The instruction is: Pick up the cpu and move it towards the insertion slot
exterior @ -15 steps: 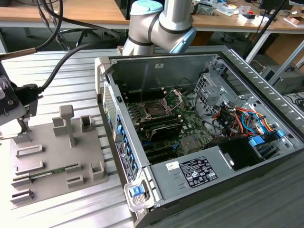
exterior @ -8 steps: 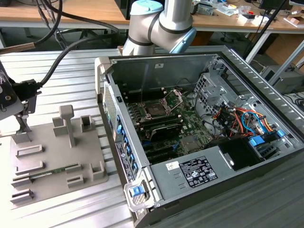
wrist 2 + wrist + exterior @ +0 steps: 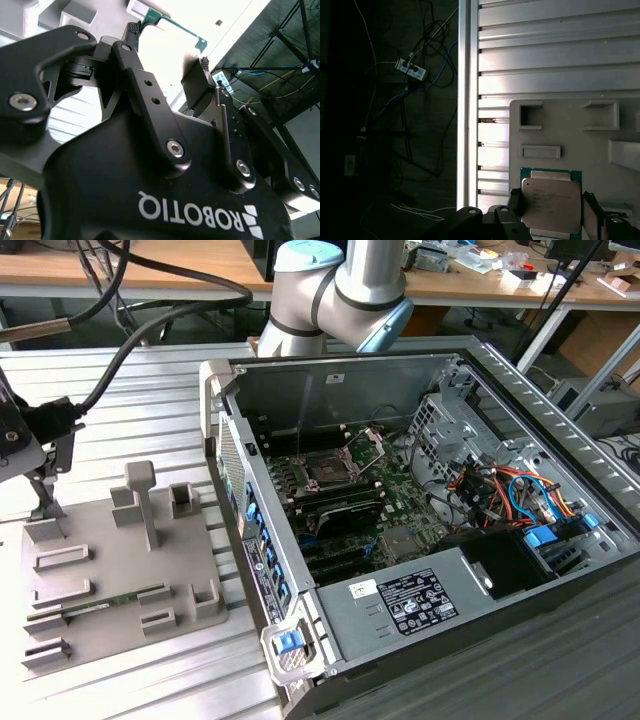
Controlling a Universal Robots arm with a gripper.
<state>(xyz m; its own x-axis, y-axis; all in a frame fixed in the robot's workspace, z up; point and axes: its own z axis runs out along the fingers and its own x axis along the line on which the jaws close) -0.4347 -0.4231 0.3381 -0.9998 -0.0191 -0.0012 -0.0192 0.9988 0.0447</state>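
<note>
The cpu [image 3: 551,197] is a flat square chip with a silvery top and a thin green rim. In both wrist views it sits between my black fingers [image 3: 514,204], over the grey holder plate [image 3: 560,125]. My gripper [image 3: 167,45] is shut on the cpu [image 3: 172,40], gripping its opposite edges. In the exterior view the gripper [image 3: 42,490] hangs at the far left, above the back corner of the grey holder plate [image 3: 120,570]. The insertion slot [image 3: 328,468] lies inside the open computer case to the exterior view's right, its silver retention plate [image 3: 368,445] hinged up.
The case's grey side wall [image 3: 255,530] stands between the holder plate and the motherboard. An upright post [image 3: 143,502] and several small brackets rise from the plate, where a green memory stick [image 3: 100,605] lies. Drive cages and coloured cables [image 3: 500,490] fill the case's right half.
</note>
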